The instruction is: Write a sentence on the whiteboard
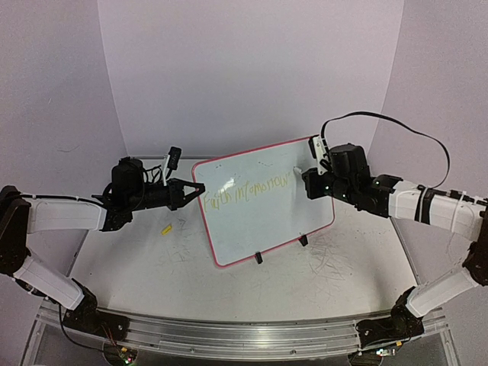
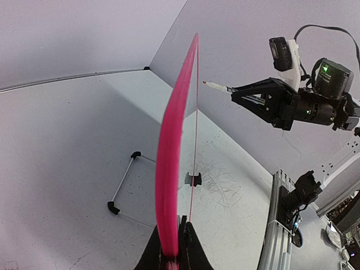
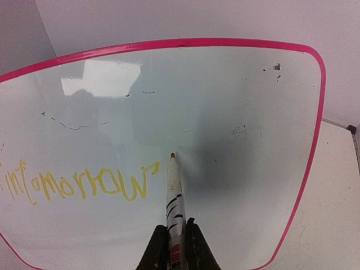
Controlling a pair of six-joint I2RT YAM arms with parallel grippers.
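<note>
The whiteboard point(image 1: 267, 217) stands tilted on the table, and its pink rim shows edge-on in the left wrist view point(image 2: 170, 169). My left gripper point(image 1: 200, 191) point(image 2: 174, 256) is shut on the board's left edge. The sentence point(image 1: 248, 192), in yellow-green strokes, runs across the board and ends in "tomorrow" point(image 3: 84, 183). My right gripper point(image 1: 311, 180) point(image 3: 175, 247) is shut on a white marker point(image 3: 175, 194) point(image 2: 216, 86). The marker's tip sits just right of the last word, a hair off the surface.
A small yellow cap point(image 1: 165, 229) lies on the table left of the board. Two black clip feet point(image 1: 259, 258) point(image 1: 303, 240) hold the board's lower edge. A wire stand point(image 2: 124, 180) lies behind it. Grey scribbles point(image 1: 335, 263) mark the tabletop.
</note>
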